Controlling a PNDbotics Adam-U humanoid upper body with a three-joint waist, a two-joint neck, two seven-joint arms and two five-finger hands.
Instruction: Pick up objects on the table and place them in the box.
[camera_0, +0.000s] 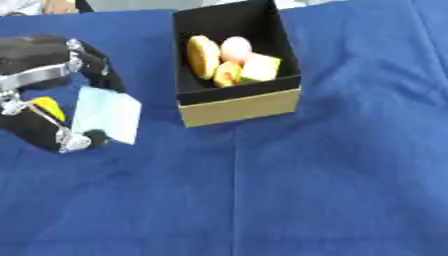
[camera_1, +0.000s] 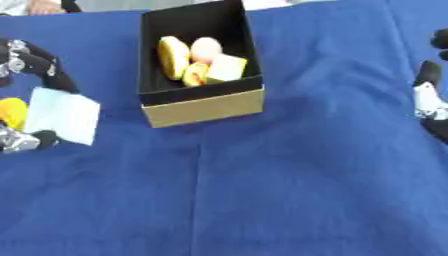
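Left of the box (camera_0: 238, 102), the robot's left hand (camera_0: 48, 85) has its fingers and thumb curled round a pale blue, flat, square-cornered packet (camera_0: 107, 114), which stands tilted between them with its lower corner well above the blue cloth (camera_0: 289, 190). A small yellow piece (camera_0: 48, 107) lies on the cloth, seen past the hand's fingers, further from the box than the packet. The box itself is black inside with a tan front wall, open at the top, and holds a yellow oval piece (camera_0: 203, 56), a pink round one (camera_0: 235, 48), a pale green block (camera_0: 261, 67) and a small orange-and-yellow piece (camera_0: 227, 74), all crowded together. Well right of the box, at the edge of the right eye view, the right hand (camera_1: 430, 97) shows only in part; its fingers cannot be made out.
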